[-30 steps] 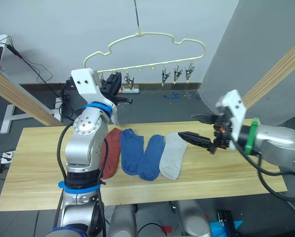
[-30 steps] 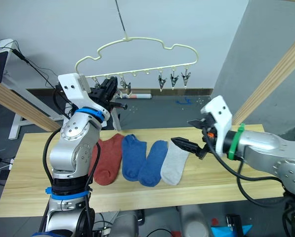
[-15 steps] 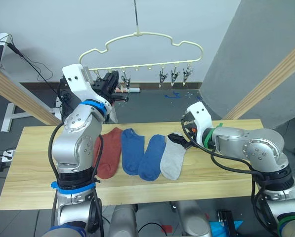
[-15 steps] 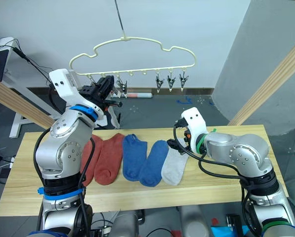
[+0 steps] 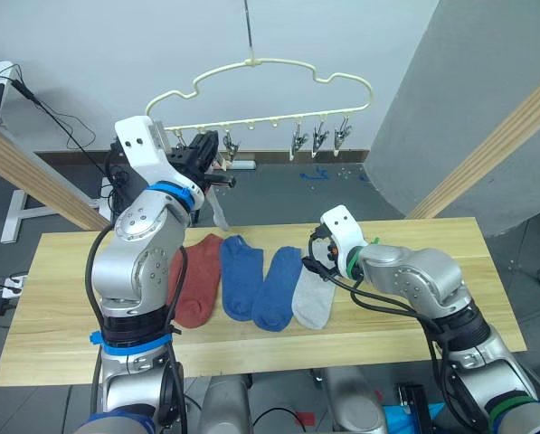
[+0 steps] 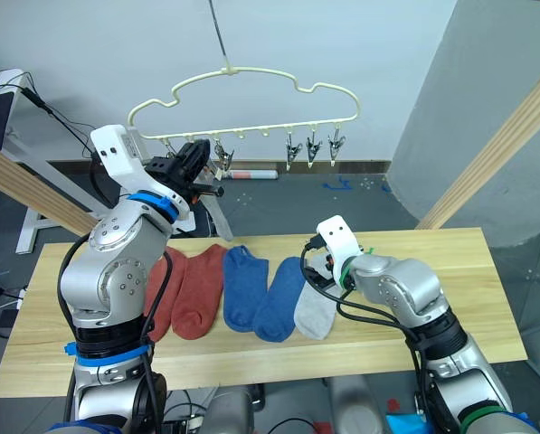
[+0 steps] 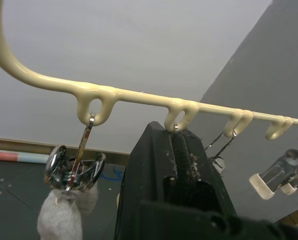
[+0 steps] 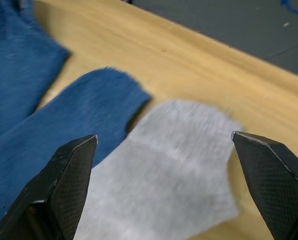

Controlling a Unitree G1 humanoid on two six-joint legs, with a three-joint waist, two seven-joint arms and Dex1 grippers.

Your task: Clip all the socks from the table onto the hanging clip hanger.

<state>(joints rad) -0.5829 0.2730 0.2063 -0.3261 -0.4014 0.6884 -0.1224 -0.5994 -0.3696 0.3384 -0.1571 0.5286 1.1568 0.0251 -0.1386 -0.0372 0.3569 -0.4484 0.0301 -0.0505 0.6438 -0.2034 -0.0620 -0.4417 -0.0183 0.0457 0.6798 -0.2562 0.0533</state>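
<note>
The pale yellow clip hanger (image 5: 279,63) hangs behind the table (image 5: 414,316). My left gripper (image 7: 174,145) is raised to its row of clips and is shut on one clip. From the neighbouring clip (image 7: 74,170) hangs a light grey sock (image 7: 61,222). On the table lie two rust-red socks (image 6: 200,289), one partly behind my left arm, two blue socks (image 5: 237,276) and a light grey sock (image 5: 313,294). My right gripper (image 8: 162,136) hovers open just above this grey sock's far end, one finger (image 8: 71,170) on each side.
Three free silver clips (image 5: 319,137) hang at the hanger's right end. Thick wooden poles slant at the left (image 5: 34,176) and right (image 5: 487,145). The table's right third is bare wood. Cables and a white stand sit on the floor at the far left.
My right gripper has moved left and down, from beside the grey sock to just above its far end, still open. The left gripper stays at the clip.
</note>
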